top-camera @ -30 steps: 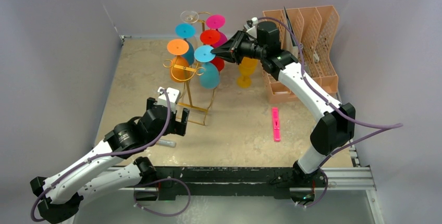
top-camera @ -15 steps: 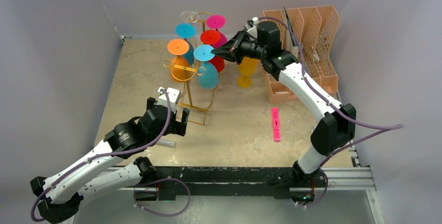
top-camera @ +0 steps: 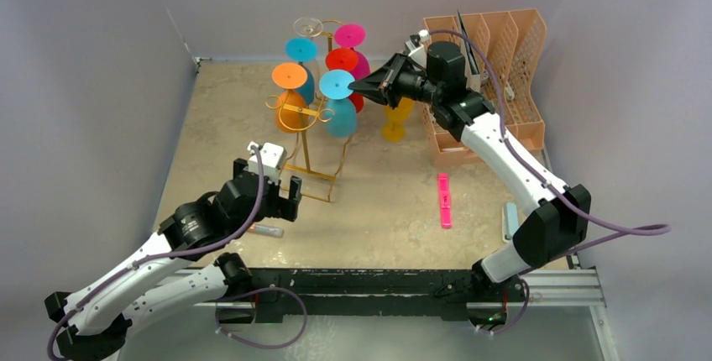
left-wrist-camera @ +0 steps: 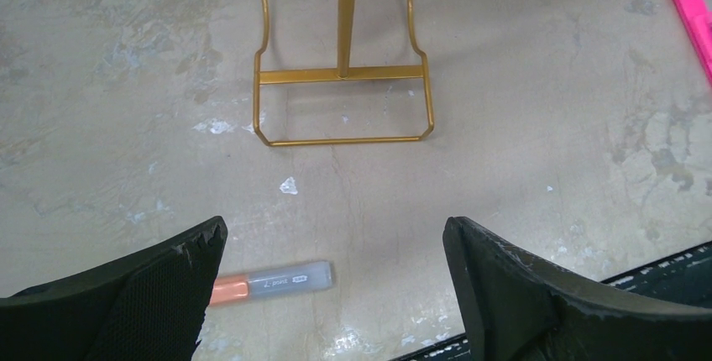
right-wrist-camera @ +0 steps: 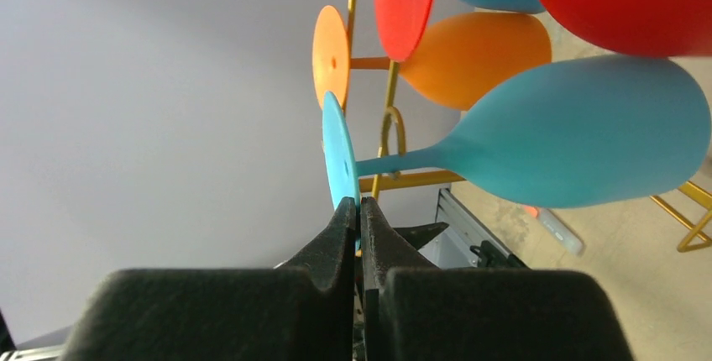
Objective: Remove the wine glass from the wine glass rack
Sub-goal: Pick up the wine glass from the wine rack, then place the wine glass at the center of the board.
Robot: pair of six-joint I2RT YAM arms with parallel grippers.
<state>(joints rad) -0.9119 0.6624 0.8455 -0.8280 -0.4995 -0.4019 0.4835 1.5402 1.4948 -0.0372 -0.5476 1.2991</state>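
The right claw (right-wrist-camera: 358, 210) is pinching shut on the foot-disc rim of the blue wine glass (right-wrist-camera: 579, 143), which is hanging on the gold rack (top-camera: 304, 151), stem running crosswise to the claw. The left claw (left-wrist-camera: 334, 231) is gaping wide near the rack's base.

Top edge cuts rack (left-wrist-camera: 344, 73); left gripper (left-wrist-camera: 334, 231) hides marker (left-wrist-camera: 281, 279) end; label possibly text, unreadable.

Top external: high at near edge, looking down over whole desk (top-camera: 395, 185). Left wrist: low, close, facing wine glass rack (left-wrist-camera: 342, 74) base. Right wrist: sideways along its fingers (right-wrist-camera: 336, 243), very near; all share rack.
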